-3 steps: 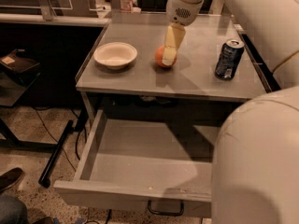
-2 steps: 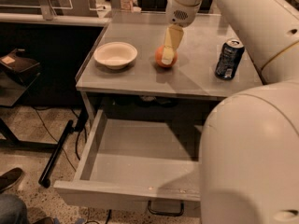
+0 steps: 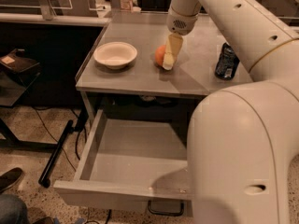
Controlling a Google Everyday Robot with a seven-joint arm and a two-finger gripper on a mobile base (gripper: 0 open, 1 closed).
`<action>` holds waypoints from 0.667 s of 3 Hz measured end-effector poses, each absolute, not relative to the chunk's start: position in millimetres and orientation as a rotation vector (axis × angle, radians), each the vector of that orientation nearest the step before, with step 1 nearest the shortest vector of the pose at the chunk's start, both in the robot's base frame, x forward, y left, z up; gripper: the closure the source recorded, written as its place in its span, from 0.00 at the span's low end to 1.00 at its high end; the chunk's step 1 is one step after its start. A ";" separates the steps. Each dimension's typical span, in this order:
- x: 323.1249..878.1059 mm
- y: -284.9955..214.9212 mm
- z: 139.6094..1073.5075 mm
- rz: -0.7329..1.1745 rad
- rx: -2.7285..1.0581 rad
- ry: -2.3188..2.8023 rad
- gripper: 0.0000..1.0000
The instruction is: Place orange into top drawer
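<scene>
The orange sits on the grey tabletop, right of the white bowl. My gripper reaches down from the cream arm and is right at the orange, its cream tip covering the fruit's right side and hanging above the table. The top drawer is pulled out below the table and holds nothing that I can see. Its loop handle shows under the front wall. My arm's big foreground segment hides the drawer's right part.
A white bowl stands at the table's left. A dark soda can stands at the right. A black stand and cables lie on the floor left of the drawer. A shoe shows at bottom left.
The gripper has come lower toward the orange, which now shows more on its left side. The arm's foreground segment covers more of the drawer's right side.
</scene>
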State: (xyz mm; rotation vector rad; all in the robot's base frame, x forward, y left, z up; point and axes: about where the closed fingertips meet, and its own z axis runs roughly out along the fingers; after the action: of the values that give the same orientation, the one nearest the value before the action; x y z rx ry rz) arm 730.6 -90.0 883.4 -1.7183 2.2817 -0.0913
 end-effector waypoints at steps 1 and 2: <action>737.7 -81.0 871.4 -0.051 -1.737 2.284 0.00; 742.5 -73.9 869.8 -0.029 -1.748 2.272 0.00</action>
State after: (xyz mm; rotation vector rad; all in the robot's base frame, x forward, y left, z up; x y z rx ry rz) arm 742.5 -73.9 869.8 -1.7478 2.2718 -0.0292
